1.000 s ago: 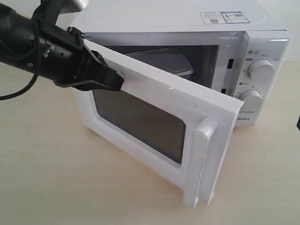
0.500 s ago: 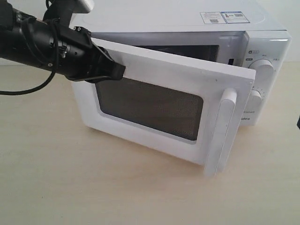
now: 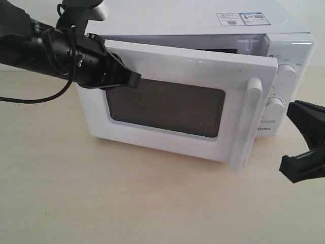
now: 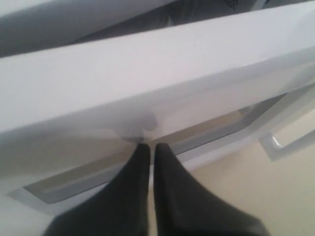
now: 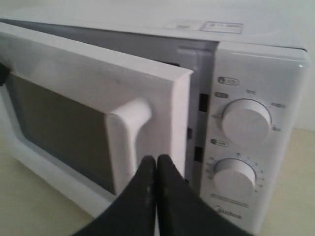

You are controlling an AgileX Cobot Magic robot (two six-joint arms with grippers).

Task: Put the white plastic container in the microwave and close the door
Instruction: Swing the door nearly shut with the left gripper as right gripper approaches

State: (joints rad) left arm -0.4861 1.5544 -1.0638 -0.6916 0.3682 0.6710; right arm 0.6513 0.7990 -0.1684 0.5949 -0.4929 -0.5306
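The white microwave (image 3: 193, 20) stands at the back of the table. Its door (image 3: 177, 71) is almost closed, with a narrow gap left along the top and the handle side. The white plastic container is hidden behind the door. My left gripper (image 3: 133, 79) is shut and empty, its tips pressed against the door's (image 4: 147, 73) face near the upper hinge-side corner. In the left wrist view that gripper (image 4: 149, 146) touches the white frame just above the window. My right gripper (image 5: 156, 158) is shut and empty, a little in front of the bar handle (image 5: 125, 142), apart from it.
Two round dials (image 5: 246, 118) (image 5: 234, 174) sit on the control panel to the right of the door. The black end of my right arm (image 3: 307, 127) hangs over the light wooden table (image 3: 127, 203) at the right edge. Stickers (image 3: 241, 19) lie on the microwave's top.
The door has swung from wide open to nearly closed, with my left gripper following against it. The container has gone out of sight behind it. My right arm has come into view at the right.
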